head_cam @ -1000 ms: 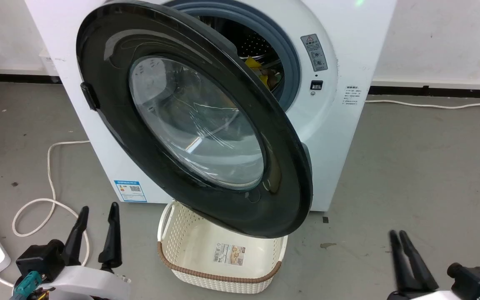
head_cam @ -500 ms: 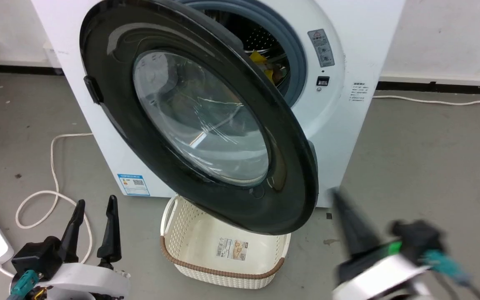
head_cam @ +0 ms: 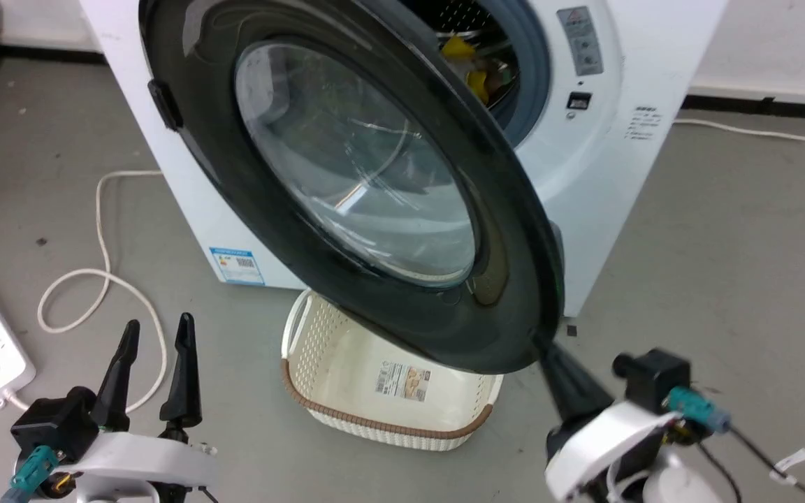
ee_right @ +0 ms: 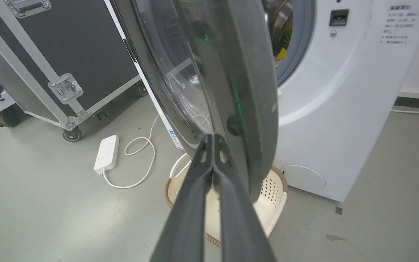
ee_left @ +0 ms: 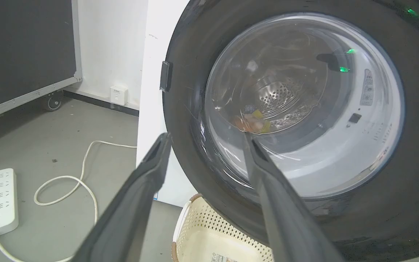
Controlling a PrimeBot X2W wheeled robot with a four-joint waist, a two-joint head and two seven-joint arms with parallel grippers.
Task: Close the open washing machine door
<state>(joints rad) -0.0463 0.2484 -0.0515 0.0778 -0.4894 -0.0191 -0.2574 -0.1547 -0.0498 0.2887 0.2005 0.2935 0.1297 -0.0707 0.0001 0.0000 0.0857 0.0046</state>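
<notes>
Labels in front of me, none I can read out

Low on the left of the washing machine's (head_cam: 605, 175) front sits a blue label (head_cam: 237, 265) with a square code patch; its print is too small for me. To the right of the round opening, a grey sticker (head_cam: 578, 40) carries a red warning triangle above round pictograms. Further right, on the white front, a block of dark print (head_cam: 643, 122) runs in several short lines, too fine to read. Inside the near basket (head_cam: 374, 434) a paper label (head_cam: 403, 381) shows what looks like a barcode and a small picture, with no legible words.
</notes>
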